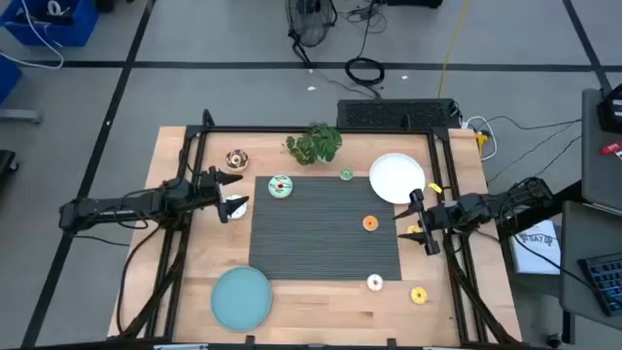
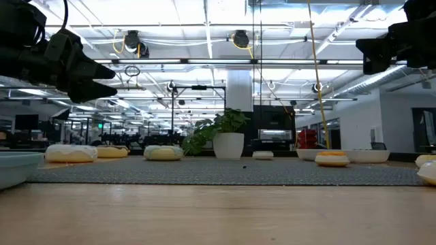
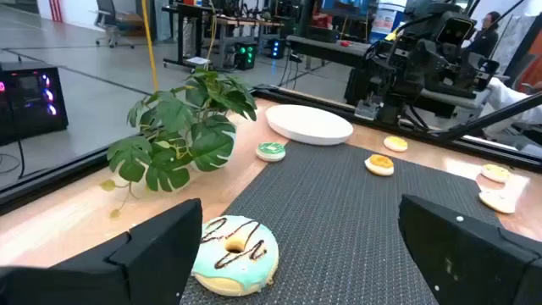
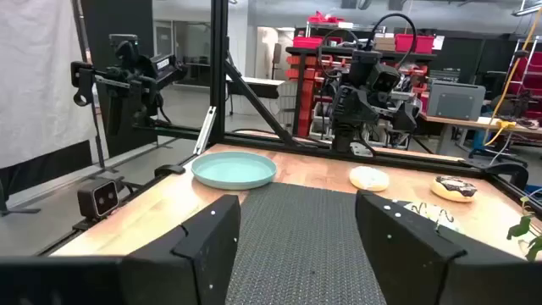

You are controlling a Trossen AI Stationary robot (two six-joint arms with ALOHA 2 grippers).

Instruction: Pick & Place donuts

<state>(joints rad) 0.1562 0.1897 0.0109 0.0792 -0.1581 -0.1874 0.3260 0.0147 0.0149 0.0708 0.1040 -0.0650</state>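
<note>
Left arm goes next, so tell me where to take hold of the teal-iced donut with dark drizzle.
Grip the teal-iced ring donut with dark drizzle across its outer rim, coming straight down. It lies flat on the dark ribbed mat, and the left gripper is open just short of it.

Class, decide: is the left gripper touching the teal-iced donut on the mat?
Apart. The left wrist view shows the teal-iced donut lying ahead of the open left gripper, mat visible between; the high view agrees.
</note>
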